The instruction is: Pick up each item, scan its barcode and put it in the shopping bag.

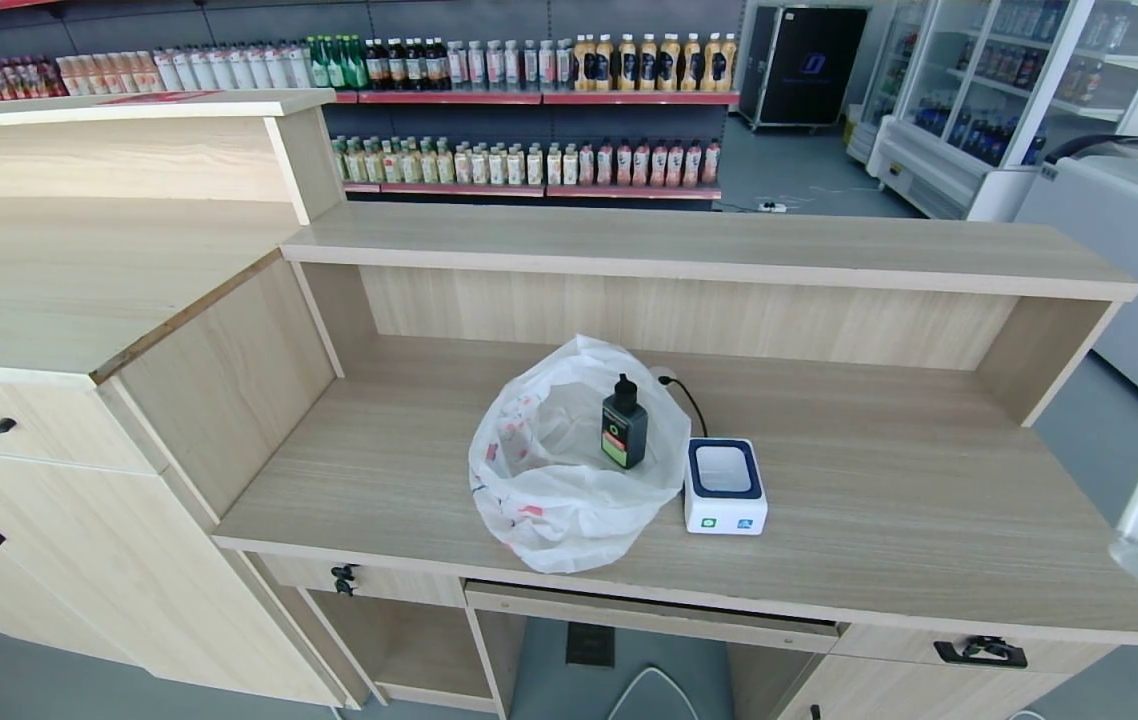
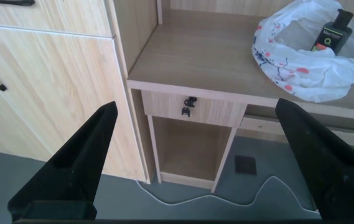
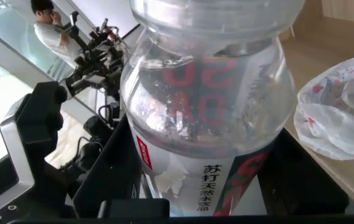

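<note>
- So far, one item looks finished: a dark bottle point(image 1: 624, 430) with a black cap stands upright inside the shopping bag point(image 1: 549, 500) on the counter point(image 1: 929, 480).
- Second item is in hand. The right gripper point(image 3: 208, 186) is clamped on a clear bottle point(image 3: 208, 106), with one finger on either side of its lower body.
- Head view puts that bottle at the counter's right end, well apart from the scanner point(image 1: 725, 485). My read is that the scan is not yet done, and bagging is left too.
- Scanner sits just beside the bag on its right, window facing up, cable running to the back.
- Left gripper point(image 2: 196, 107) has its jaws apart and empty, held well above the level of the counter top.
- Bag mouth is slumped wide open, with room beside the dark bottle.
- Clear bottle is transparent plastic holding clear liquid. Red print shows through from the far side, and a white-and-red label band sits low on the body.
- Barcode is not visible, so I can't tell which face carries it.
- Can't tell whether more items remain after this one.
</note>
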Motion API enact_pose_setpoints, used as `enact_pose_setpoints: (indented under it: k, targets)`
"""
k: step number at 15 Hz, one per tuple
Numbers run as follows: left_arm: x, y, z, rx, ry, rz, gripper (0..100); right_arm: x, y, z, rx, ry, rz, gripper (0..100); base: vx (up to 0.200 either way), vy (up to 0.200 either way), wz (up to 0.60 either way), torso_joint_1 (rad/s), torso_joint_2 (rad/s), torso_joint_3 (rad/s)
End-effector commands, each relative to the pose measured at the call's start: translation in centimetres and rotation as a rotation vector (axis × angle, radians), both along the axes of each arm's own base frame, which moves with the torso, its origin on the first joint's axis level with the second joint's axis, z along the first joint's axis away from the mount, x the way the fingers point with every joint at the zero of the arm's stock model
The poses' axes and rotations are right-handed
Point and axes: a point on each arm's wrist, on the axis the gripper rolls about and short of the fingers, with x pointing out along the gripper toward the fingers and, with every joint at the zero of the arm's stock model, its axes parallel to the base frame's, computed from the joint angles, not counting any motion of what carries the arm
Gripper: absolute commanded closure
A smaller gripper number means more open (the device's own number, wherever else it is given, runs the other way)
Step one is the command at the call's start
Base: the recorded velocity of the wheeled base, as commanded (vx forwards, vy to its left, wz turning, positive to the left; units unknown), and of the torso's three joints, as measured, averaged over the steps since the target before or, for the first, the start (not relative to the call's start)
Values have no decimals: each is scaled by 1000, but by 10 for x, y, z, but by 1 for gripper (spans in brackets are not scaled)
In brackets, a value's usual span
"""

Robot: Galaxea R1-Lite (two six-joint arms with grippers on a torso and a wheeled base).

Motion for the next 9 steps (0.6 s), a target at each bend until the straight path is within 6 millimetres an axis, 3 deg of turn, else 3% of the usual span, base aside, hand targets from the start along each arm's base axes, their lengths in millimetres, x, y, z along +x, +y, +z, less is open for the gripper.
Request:
enact_pose_setpoints:
  k: [1, 9]
  targets:
    - [0, 0, 0, 0, 0, 1, 0, 6, 4, -3, -9, 21, 7, 100, 0, 0, 0, 0, 0, 0]
    - [0, 0, 0, 0, 0, 1, 0, 19, 22, -7, -46, 27, 65, 100, 0, 0, 0, 0, 0, 0]
